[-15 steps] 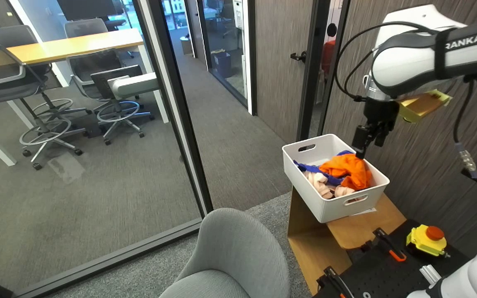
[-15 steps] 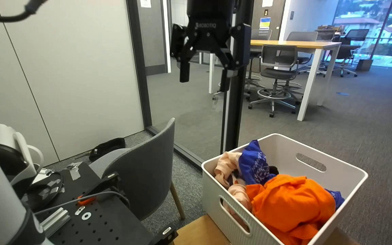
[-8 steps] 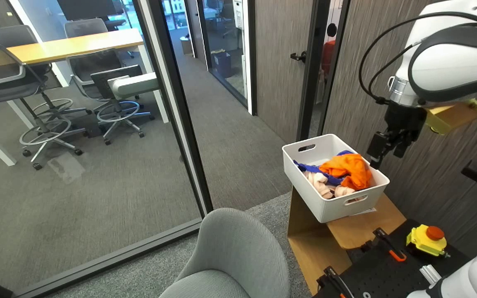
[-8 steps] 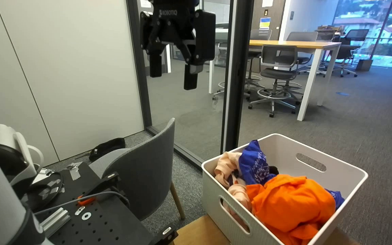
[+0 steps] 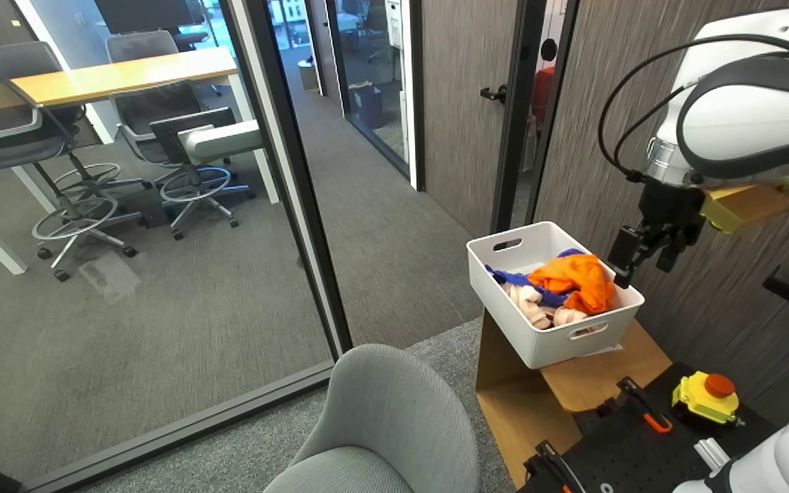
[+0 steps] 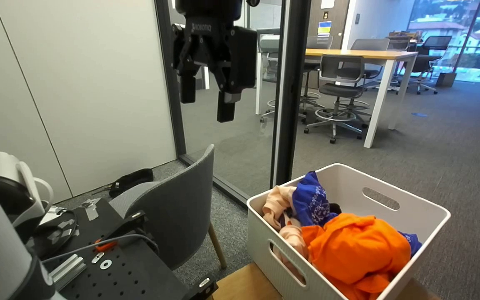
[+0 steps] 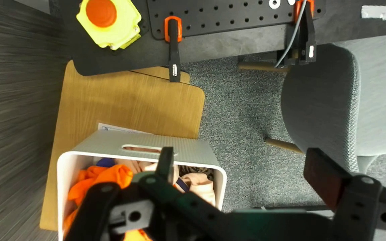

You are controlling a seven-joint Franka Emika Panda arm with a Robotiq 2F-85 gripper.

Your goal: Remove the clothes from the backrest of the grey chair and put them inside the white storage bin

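The grey chair (image 5: 401,404) has a bare backrest in both exterior views (image 6: 181,208) and in the wrist view (image 7: 320,107). The white bin (image 5: 504,315) holds a bunched orange cloth (image 6: 361,246), a blue patterned cloth (image 6: 311,200) and peach cloth (image 6: 279,204). It also shows in the wrist view (image 7: 186,147), partly covered by a finger. My gripper (image 6: 206,109) is open, with nothing between its fingers. It hangs pointing down above the level of the bin and chair. In the wrist view (image 7: 241,160) the left finger overlaps the bin and the right finger overlaps the chair's edge.
The bin stands on a wooden stand (image 7: 139,103). A black perforated table (image 6: 127,271) with clamps (image 7: 174,50) and a yellow box with a red button (image 5: 706,397) is beside it. A glass wall with a dark frame (image 6: 288,125) runs behind the chair.
My open gripper has moved left in an exterior view, away from over the bin side, then sunk slightly. The bin, the clothes and the chair have not moved.
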